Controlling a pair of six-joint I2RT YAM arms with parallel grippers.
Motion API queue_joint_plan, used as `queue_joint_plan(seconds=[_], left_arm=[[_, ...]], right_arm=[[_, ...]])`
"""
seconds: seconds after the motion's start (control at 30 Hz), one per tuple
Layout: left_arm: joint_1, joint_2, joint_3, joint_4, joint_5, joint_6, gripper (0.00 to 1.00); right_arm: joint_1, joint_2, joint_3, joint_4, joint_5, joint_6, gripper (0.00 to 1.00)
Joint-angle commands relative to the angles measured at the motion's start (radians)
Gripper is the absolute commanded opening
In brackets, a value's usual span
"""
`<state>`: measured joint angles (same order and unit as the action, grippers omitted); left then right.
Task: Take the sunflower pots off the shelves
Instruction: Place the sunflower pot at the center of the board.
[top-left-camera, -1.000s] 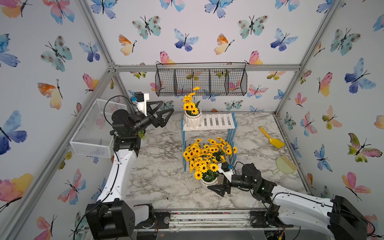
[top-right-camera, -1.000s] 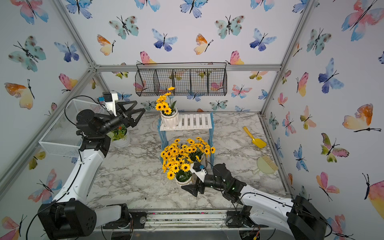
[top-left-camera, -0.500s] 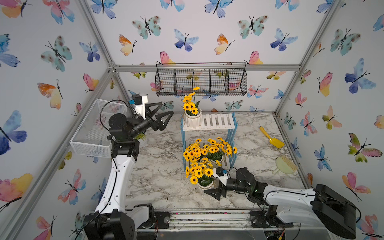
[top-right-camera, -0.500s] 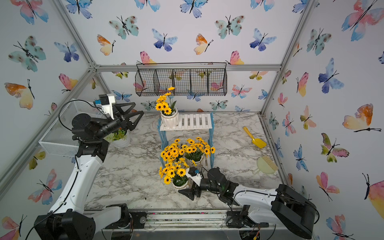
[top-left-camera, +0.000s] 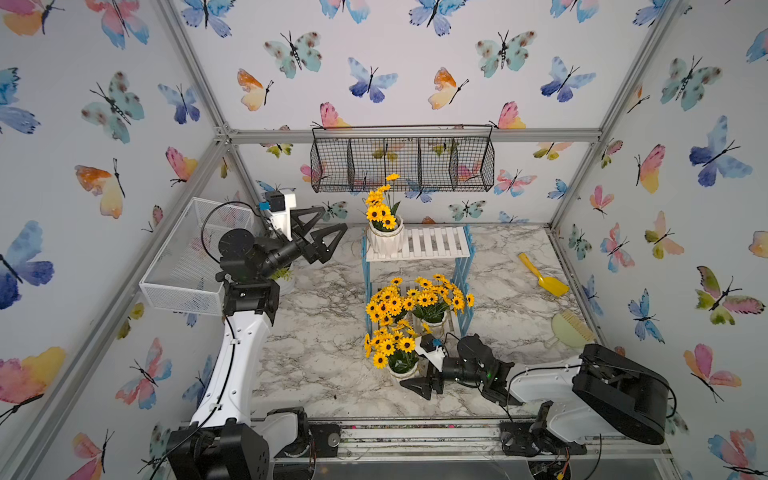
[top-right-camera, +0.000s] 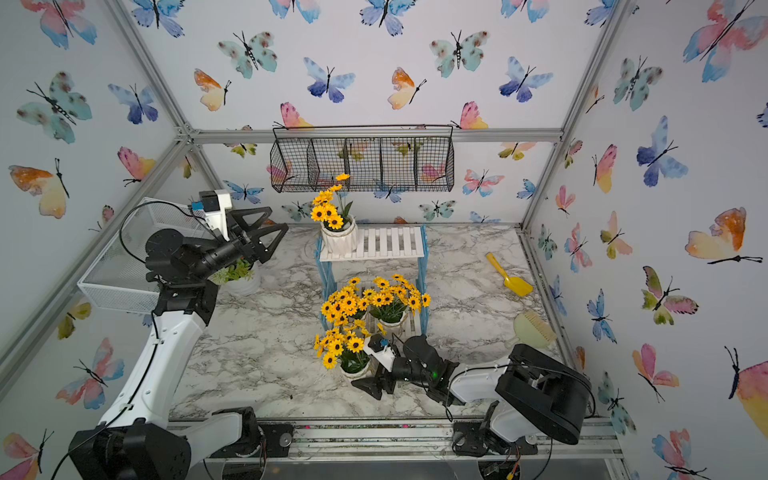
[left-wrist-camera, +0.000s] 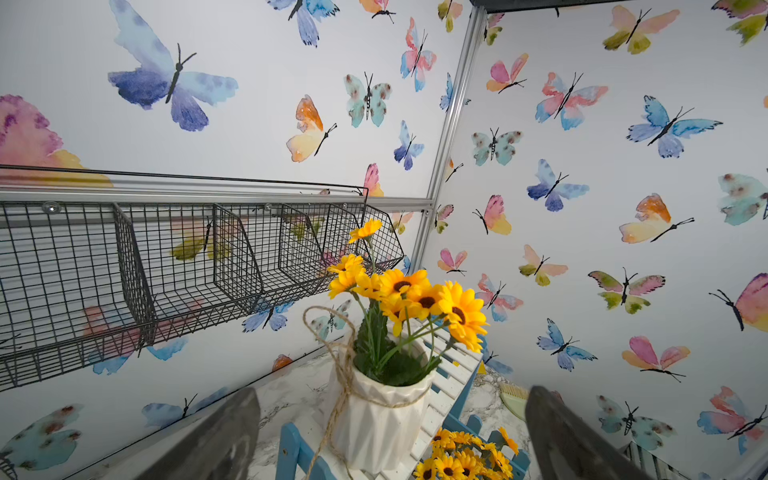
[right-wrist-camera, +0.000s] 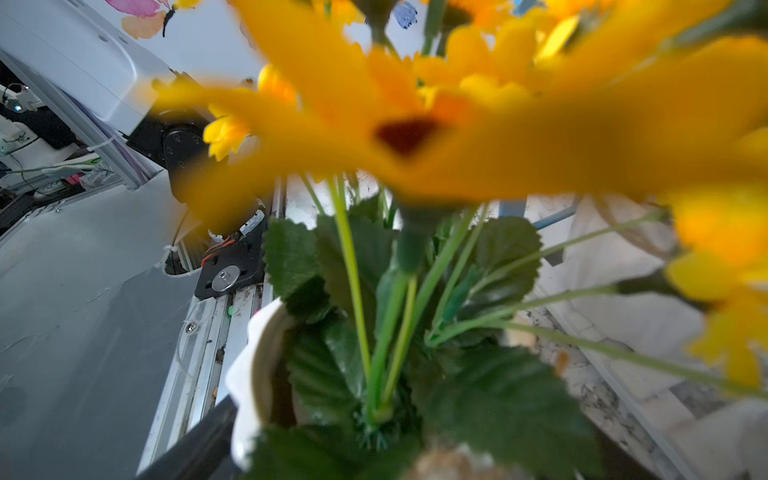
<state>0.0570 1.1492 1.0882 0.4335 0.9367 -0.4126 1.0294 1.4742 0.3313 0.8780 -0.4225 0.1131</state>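
Note:
The shelves (top-left-camera: 432, 245) stand mid-table. One sunflower pot (top-left-camera: 384, 240) sits at the left end of the top board. My left gripper (top-left-camera: 336, 218) hangs open just left of it, and in the left wrist view that pot (left-wrist-camera: 378, 419) stands ahead between the spread fingers (left-wrist-camera: 216, 436). Two more sunflower bunches (top-left-camera: 432, 297) fill the lower board. In front of the shelves a further sunflower pot (top-left-camera: 398, 368) hangs just above the table, with my right gripper (top-left-camera: 409, 372) shut on it. In the right wrist view one finger (right-wrist-camera: 195, 444) touches its rim (right-wrist-camera: 245, 374).
A black wire basket (top-left-camera: 403, 164) hangs on the back wall above the shelves. A white mesh basket (top-left-camera: 187, 257) is on the left wall. A leafy white pot (top-right-camera: 239, 276) sits behind the left arm. A yellow scoop (top-left-camera: 544, 278) and green brush (top-left-camera: 571, 330) lie right.
My right gripper has carried its sunflower pot away from the lower shelf, forward, left and down toward the table. The left gripper has stayed beside the top-shelf pot.

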Motion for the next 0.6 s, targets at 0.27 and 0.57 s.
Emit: queue_joint_plan(seconds=[0.27, 0.57], left_arm=[[0.003, -0.006, -0.035, 0.132, 0.014, -0.074, 0.99], [0.003, -0.016, -0.037, 0.140, 0.019, -0.072, 0.99]], right_arm=[[0.011, 0.158, 0.147, 0.124, -0.068, -0.011, 0.04], [0.012, 0.324, 0.284, 0.139, -0.132, -0.009, 0.04]])
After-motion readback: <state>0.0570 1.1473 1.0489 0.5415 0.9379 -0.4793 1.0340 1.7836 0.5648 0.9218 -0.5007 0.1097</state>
